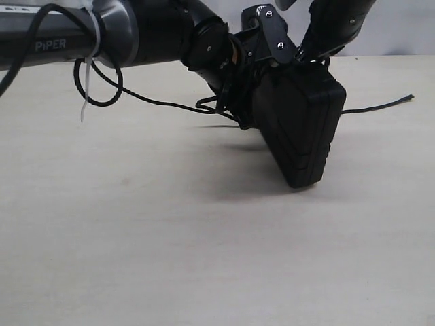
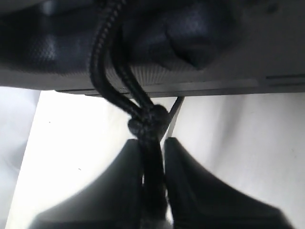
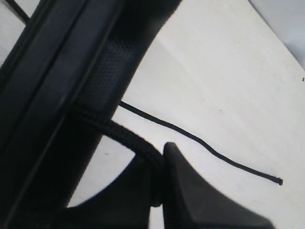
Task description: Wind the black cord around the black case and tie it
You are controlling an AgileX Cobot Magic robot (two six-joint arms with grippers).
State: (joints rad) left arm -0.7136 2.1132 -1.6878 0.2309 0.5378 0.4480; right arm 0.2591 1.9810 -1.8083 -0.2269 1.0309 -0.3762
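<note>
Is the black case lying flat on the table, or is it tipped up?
Tipped up. The black case leans steeply, with only its lower corner down near the table.

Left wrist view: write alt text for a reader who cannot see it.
The left gripper has the black cord between its jaws just below a knot, jaws slightly open. From the knot two strands run on over the edge of the black case, close and blurred. The pale table lies behind.
</note>
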